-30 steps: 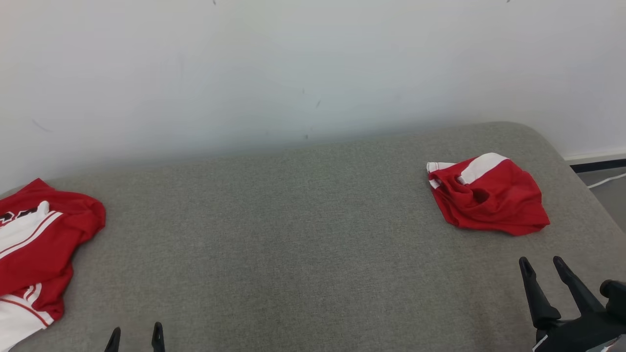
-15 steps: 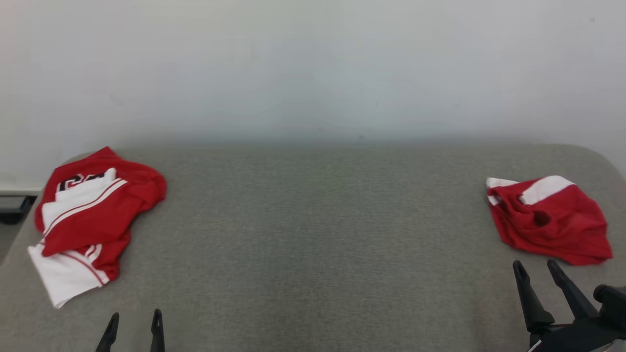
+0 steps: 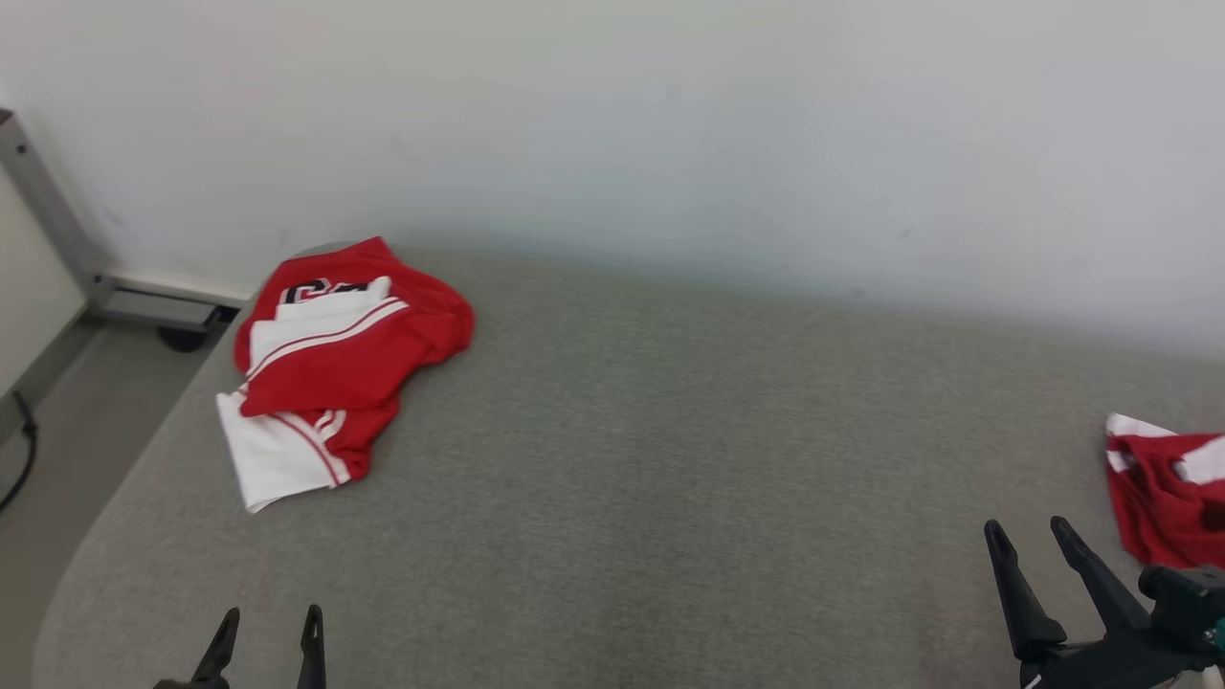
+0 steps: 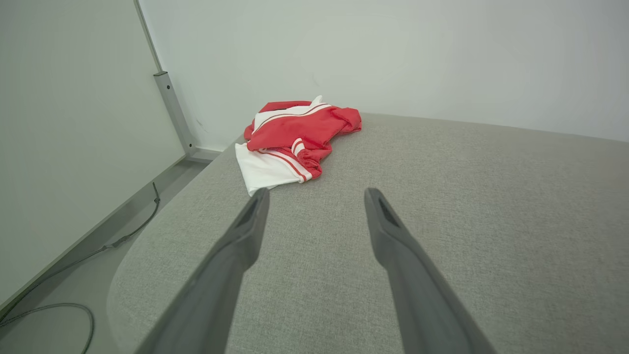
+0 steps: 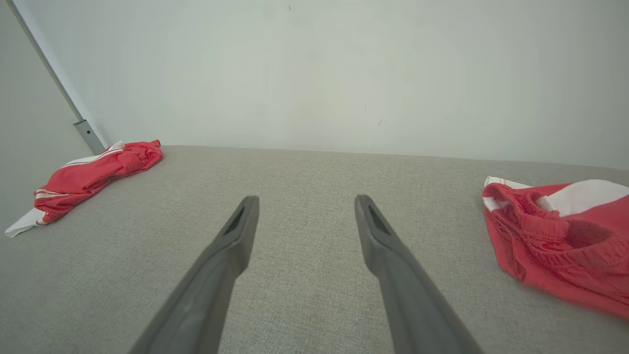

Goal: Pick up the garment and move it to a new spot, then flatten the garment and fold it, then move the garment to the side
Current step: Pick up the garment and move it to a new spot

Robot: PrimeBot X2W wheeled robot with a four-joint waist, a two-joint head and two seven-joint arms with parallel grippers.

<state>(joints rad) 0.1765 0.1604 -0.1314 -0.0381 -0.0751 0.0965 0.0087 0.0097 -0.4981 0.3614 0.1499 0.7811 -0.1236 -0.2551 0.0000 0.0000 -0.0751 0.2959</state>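
Right-hand red garment (image 3: 1163, 502): cut off by the head view's right edge. Red-and-white jersey (image 3: 335, 373): black lettering partly folded under, unreadable. Left tool (image 3: 273, 614): base cropped below.

We identify a bare test room: plain white wall (image 3: 670, 115), grey padded bench (image 3: 622, 478), metal frame (image 3: 50, 206), floor cable (image 4: 59, 305).

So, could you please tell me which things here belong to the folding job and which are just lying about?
Job: red-and-white jersey, red shorts (either could be the garment), grey padded table, left claw and right claw, both open.
Lying about: metal post, floor cable.
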